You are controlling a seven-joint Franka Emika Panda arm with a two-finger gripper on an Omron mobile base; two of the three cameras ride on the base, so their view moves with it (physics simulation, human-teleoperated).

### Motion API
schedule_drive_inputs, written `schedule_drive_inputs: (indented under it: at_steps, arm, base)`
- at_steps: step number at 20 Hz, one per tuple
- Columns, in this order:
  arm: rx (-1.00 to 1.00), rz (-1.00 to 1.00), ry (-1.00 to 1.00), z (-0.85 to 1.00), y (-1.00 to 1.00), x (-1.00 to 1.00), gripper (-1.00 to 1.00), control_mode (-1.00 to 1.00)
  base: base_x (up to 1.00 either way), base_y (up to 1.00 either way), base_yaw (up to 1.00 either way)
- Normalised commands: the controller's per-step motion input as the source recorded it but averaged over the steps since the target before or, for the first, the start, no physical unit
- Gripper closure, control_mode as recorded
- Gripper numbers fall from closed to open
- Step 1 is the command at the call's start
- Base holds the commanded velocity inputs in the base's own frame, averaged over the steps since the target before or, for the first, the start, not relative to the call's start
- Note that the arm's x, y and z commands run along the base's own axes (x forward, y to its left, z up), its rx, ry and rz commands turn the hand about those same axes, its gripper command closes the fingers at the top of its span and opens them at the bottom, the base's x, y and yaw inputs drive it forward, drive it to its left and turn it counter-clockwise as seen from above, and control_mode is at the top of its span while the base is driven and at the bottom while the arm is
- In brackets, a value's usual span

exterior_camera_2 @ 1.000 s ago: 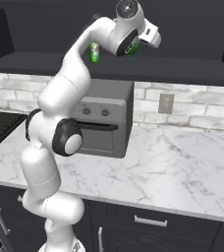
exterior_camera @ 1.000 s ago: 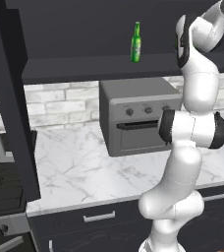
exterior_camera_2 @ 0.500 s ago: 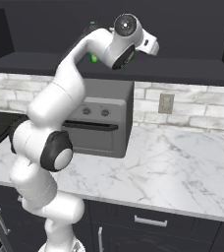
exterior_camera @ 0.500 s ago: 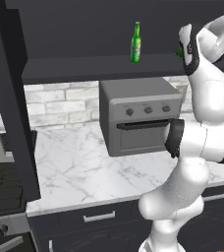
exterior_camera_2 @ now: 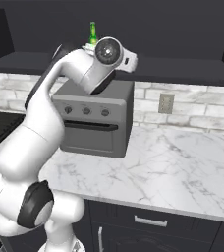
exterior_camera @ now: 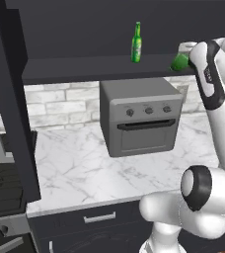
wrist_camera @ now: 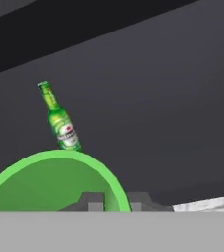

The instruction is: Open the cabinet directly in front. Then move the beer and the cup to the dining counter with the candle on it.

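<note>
The wide dark charcoal upper wall cabinet is seen open, its door swung out at the left edge of the left base view. On its shelf the slim green glass beer bottle with long neck and pale label stands upright, well back toward the rear wall. In the hand view the same bottle appears tilted by the camera's roll, with the rim of the small bright-green cup close in front of the lens. The hand is pinched on the cup's rim wall, its two dark fingertips pressed close together with the green wall between them. In the left base view the cup is seen at the front edge of the shelf, tipped, beside the white wrist. Below the cabinet a grey countertop oven sits on the white grey-veined marble surface, against a pale brick backsplash.
</note>
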Motion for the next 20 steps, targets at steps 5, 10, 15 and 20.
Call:
schedule_drive_inputs:
  at_steps: [5,10,15,20]
  arm:
    - [0.00,0.19,0.01,-0.48,0.67,-1.00,1.00,-1.00]
    - [0.00,0.14,0.09,-0.60,0.53,-1.00,1.00,-1.00]
    - [-0.05,0.10,-0.03,-0.41,0.15,-0.88,1.00,-1.00]
    - [-0.02,0.01,-0.13,-0.02,0.00,-0.38,1.00,-1.00]
  base:
    - [0.00,0.00,0.00]
    - [0.00,0.00,0.00]
    - [0.00,0.00,0.00]
    - [0.00,0.00,0.00]
